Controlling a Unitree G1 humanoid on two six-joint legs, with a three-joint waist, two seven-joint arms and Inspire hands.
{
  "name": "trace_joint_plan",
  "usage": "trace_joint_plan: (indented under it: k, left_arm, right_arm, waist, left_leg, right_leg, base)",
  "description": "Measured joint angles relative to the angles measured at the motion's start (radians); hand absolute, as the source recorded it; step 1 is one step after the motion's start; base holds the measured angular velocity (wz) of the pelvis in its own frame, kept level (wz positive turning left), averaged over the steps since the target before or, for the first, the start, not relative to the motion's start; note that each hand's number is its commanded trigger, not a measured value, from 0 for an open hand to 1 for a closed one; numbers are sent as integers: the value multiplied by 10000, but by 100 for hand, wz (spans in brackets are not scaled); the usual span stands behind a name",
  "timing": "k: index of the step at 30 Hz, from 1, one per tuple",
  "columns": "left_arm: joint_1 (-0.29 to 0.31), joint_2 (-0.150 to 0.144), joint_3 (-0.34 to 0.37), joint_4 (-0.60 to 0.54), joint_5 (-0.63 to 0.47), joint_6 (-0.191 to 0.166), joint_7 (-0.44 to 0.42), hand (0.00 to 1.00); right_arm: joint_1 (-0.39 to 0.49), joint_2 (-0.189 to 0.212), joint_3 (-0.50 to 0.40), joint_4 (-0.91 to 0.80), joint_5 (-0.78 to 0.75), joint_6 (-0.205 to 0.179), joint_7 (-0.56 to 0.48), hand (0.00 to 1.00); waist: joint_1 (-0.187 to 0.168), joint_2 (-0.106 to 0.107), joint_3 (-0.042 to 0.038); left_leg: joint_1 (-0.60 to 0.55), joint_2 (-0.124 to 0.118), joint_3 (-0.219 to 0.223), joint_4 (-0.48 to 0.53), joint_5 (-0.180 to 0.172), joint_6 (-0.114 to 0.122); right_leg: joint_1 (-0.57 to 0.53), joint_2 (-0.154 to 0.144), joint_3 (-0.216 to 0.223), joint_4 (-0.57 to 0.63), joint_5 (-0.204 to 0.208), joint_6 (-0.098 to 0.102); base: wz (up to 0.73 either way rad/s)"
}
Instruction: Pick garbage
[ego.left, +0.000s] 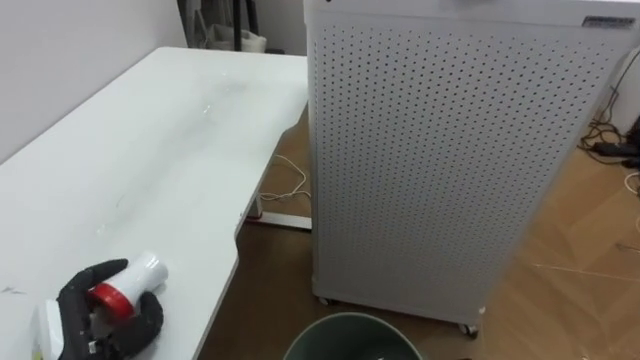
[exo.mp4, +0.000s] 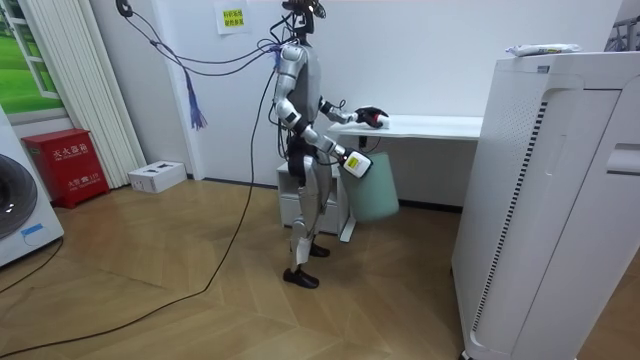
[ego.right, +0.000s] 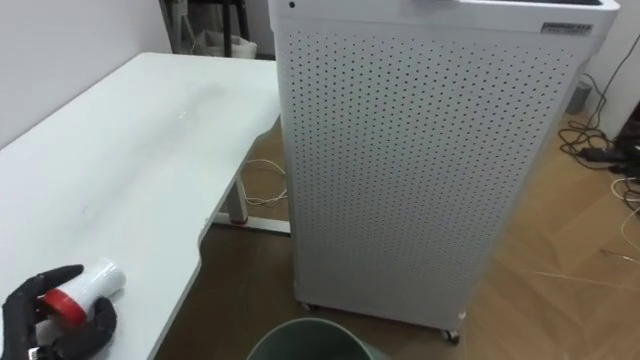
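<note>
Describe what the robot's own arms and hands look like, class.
The left hand is black with a white panel on its back, like a glove, with thick fingers. In the room view the arms are slim and silver-grey with darker joints. The right hand carries a small white tag on its back.

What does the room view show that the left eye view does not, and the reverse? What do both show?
The room view adds the right hand at the green bin, a red box and a white box by the wall. The left eye view adds the white bottle with a red band, which the left hand curls round. Both share the white table, the green bin and the white cabinet.
</note>
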Motion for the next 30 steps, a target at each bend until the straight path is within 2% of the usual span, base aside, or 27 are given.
trace_joint_plan:
  k: [2,8,12,15,18,20,23,25,30]
  left_arm:
    - [-11,-99,-31,70,-6,48,127,100]
    - [-38,-223,-240,32,-18,0,147,100]
    - [-40,-511,-255,-81,-21,-2,96,100]
    - [-40,-529,-521,-248,-59,-88,6,100]
    - [-37,-584,-904,-657,-113,-233,-314,100]
    - [-23,-723,-1247,-897,-111,-311,-600,100]
    - [-17,-806,-1531,-1149,-121,-239,-936,100]
    - [-26,-785,-1617,-1494,-109,-240,-1035,100]
    - [-26,-831,-2054,-1901,-108,-244,-1246,100]
  right_arm:
    - [-14,-52,1,0,6,0,-81,100]
    - [-103,-62,4,0,6,0,-359,100]
    - [-173,-60,6,1,6,0,-422,100]
    - [-214,-60,20,2,3,0,-445,100]
    - [-452,-71,27,39,6,0,-478,100]
    - [-661,-54,26,52,6,0,-504,100]
    - [-950,-3,28,53,21,-4,-555,100]
    - [-1316,0,21,55,93,-6,-673,100]
    - [-2116,99,31,622,189,-6,-907,100]
  waist:
    - [0,56,-31]
    - [-45,99,-17]
    - [-131,108,-18]
    - [-182,87,-7]
    - [-197,35,6]
    - [-213,8,22]
    - [-221,-51,55]
    - [-226,-79,45]
    - [-241,-98,53]
  left_leg:
    - [166,1,142,-190,19,23]
    - [245,-7,194,-358,29,39]
    - [240,-8,196,-375,29,38]
    - [175,-7,214,-310,31,36]
    - [-68,-6,290,-211,34,42]
    - [-74,-10,357,-211,42,54]
    - [-175,1,457,-200,41,55]
    - [-538,0,510,-125,66,74]
    - [-641,-8,701,-128,103,108]
  right_leg:
    - [25,-35,13,3,-12,19]
    - [32,-56,13,2,-23,38]
    - [2,-51,25,9,-33,53]
    - [-65,-53,25,45,-40,61]
    - [-299,-69,57,104,-39,60]
    - [-352,-78,146,152,-39,61]
    - [-536,-63,272,190,-38,61]
    - [-982,-76,336,388,-35,59]
    - [-1247,-137,396,553,-34,63]
  base:
    - [-15]
    - [-4]
    - [0]
    - [0]
    - [-4]
    - [-8]
    - [-12]
    - [-9]
    - [-10]
